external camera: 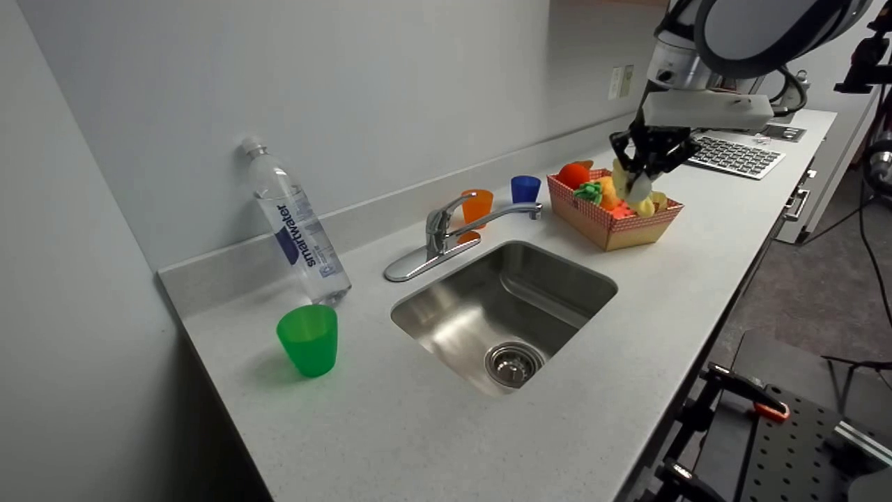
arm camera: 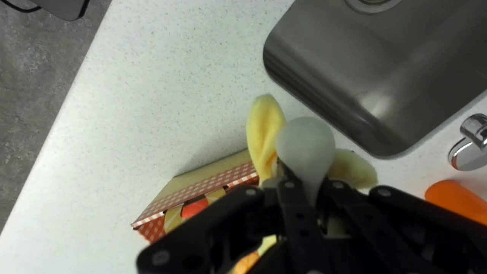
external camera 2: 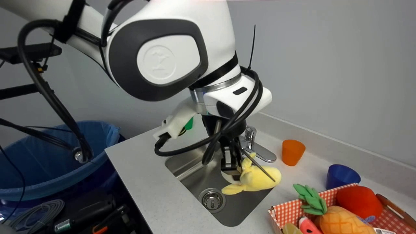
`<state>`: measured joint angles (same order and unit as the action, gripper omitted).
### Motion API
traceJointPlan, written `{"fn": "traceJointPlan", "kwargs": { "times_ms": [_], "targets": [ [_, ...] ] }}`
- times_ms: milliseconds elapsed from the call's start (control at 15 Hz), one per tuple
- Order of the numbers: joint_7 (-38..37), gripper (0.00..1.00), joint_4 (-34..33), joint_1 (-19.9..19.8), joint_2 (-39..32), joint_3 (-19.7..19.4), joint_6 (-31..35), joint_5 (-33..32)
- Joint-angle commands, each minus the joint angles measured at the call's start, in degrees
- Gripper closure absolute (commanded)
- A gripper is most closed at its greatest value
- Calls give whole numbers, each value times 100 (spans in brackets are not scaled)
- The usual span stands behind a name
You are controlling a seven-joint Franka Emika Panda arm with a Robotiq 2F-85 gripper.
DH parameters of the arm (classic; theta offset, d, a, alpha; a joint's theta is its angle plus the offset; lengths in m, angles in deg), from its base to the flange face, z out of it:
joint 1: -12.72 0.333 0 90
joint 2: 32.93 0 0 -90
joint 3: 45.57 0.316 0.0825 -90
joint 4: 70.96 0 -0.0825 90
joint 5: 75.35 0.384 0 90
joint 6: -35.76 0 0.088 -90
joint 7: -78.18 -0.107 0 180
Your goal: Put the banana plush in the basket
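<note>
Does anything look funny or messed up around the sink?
The faucet looks a bit odd: its spout points sideways along the wall instead of out over the sink. I see nothing spilled or broken.

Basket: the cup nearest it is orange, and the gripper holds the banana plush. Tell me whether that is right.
Wrong colour: the cup nearest the basket is blue, as both exterior views show. The gripper does hold the banana plush.

Steel sink (external camera: 449, 324) in a pale bench (external camera: 390, 439)
A water bottle (external camera: 296, 226) stands by one back corner, a green cup (external camera: 309, 341) near the end edge; along the back edge come the faucet (external camera: 436, 237), an orange cup (external camera: 477, 204) and, farthest from that corner, a blue cup (external camera: 525, 189).
</note>
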<state>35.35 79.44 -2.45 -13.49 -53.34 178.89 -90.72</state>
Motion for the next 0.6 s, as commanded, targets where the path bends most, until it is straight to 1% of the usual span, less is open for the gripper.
{"fn": "traceJointPlan", "kwargs": {
  "times_ms": [0, 267, 533],
  "targets": [
    [75, 97, -360, -248, -117, 80, -225, 141],
    [58, 97, -689, -452, -482, -20, -230, 65],
    [41, 97, -1034, -607, -953, -199, -240, 24]
  ]
}}
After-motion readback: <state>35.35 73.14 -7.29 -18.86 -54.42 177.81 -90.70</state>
